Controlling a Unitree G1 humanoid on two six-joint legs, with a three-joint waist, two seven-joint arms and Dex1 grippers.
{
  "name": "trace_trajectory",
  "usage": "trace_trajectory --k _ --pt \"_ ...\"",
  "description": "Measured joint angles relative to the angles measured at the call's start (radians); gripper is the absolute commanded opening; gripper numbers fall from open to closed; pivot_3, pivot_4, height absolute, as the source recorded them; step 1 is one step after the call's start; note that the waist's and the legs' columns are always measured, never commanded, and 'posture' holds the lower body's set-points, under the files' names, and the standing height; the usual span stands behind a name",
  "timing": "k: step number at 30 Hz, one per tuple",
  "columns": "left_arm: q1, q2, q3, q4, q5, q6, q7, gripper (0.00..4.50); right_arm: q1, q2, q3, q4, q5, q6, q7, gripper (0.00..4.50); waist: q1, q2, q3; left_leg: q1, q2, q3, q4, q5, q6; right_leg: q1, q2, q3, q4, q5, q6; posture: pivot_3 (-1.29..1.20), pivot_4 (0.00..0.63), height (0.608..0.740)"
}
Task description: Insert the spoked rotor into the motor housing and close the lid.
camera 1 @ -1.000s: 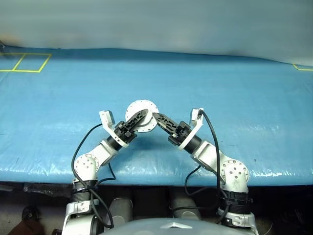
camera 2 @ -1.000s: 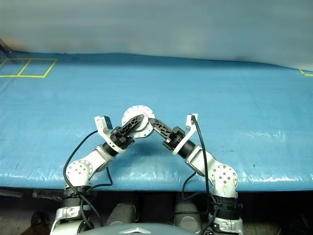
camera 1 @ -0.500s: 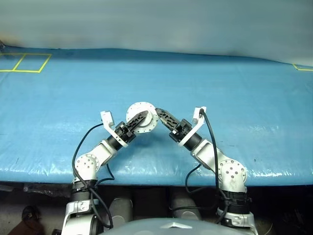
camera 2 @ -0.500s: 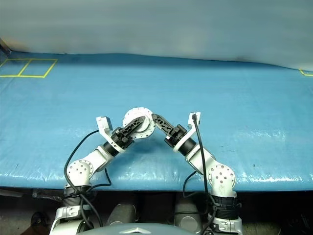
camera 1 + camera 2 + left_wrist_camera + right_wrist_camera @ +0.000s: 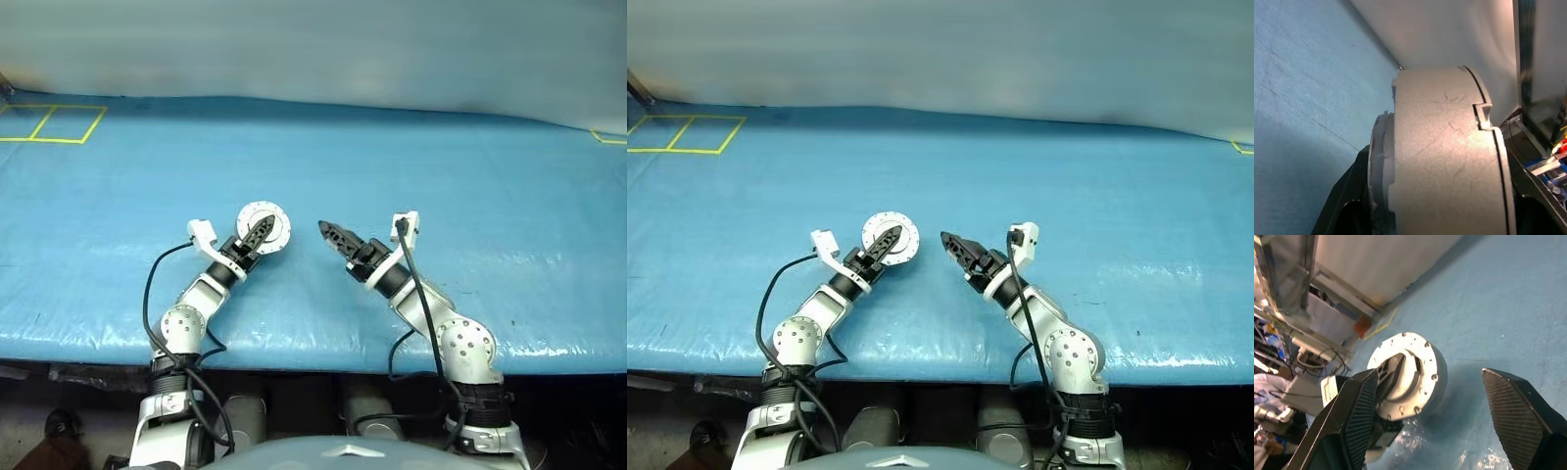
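Observation:
The motor housing (image 5: pixel 265 223) and its lid (image 5: pixel 1403 363) form one closed, pale grey round unit, held on edge low over the blue table cover (image 5: pixel 470 196). My left gripper (image 5: pixel 259 233) is shut on it, one black finger (image 5: pixel 1393 370) across its bolt-ringed face and the other behind. The left wrist view shows the unit's grey side wall (image 5: pixel 1444 156) with a seam line, between my fingers. The spoked rotor is hidden. My right gripper (image 5: pixel 329 233) stands open to the right of the unit, apart from it, with nothing between its ribbed pads (image 5: pixel 1359 416).
Yellow tape squares (image 5: pixel 49 124) mark the far left corner of the table, and another yellow mark (image 5: pixel 607 137) sits at the far right. The table's front edge (image 5: pixel 313 341) runs just below my arms. A pale wall rises behind.
My right gripper opened, let go of the round unit and drew back to the right. My left gripper carried the unit left and lower, turning it as it went.

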Motion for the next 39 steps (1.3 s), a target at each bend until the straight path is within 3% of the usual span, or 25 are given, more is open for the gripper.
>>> trace_trajectory --k 19,20,24,39 --pt "-0.097 0.007 0.143 0.143 0.138 -0.232 0.255 2.56 0.015 0.011 0.039 -0.01 -0.12 0.0 0.06 3.57 0.011 -0.002 0.0 0.002 0.0 -0.001 0.002 0.0 0.0 0.003 0.0 0.0 0.0 0.001 0.001 0.0 0.15 0.74" --pt "-0.097 0.008 0.142 0.143 0.147 -0.241 0.257 3.21 0.015 0.014 0.039 -0.01 -0.124 0.001 0.063 3.61 0.01 -0.002 0.0 0.003 0.0 -0.001 0.002 0.0 0.0 0.004 0.0 0.0 0.0 0.001 0.001 0.0 0.15 0.74" --pt "-0.084 0.019 0.147 0.139 0.163 -0.261 0.277 4.46 0.015 0.021 0.039 -0.01 -0.133 0.005 0.07 3.61 0.01 -0.002 0.0 0.004 0.0 -0.001 0.002 0.0 0.0 0.004 0.0 0.0 0.0 0.001 0.001 0.0 0.15 0.74" --pt "0.016 0.096 0.205 0.056 0.256 -0.425 0.354 4.49 0.002 0.022 0.045 0.023 -0.193 0.018 0.077 3.61 0.014 -0.003 -0.001 0.007 0.0 0.001 0.001 0.0 0.0 0.007 0.0 0.001 0.001 0.001 0.001 0.0 0.15 0.74"
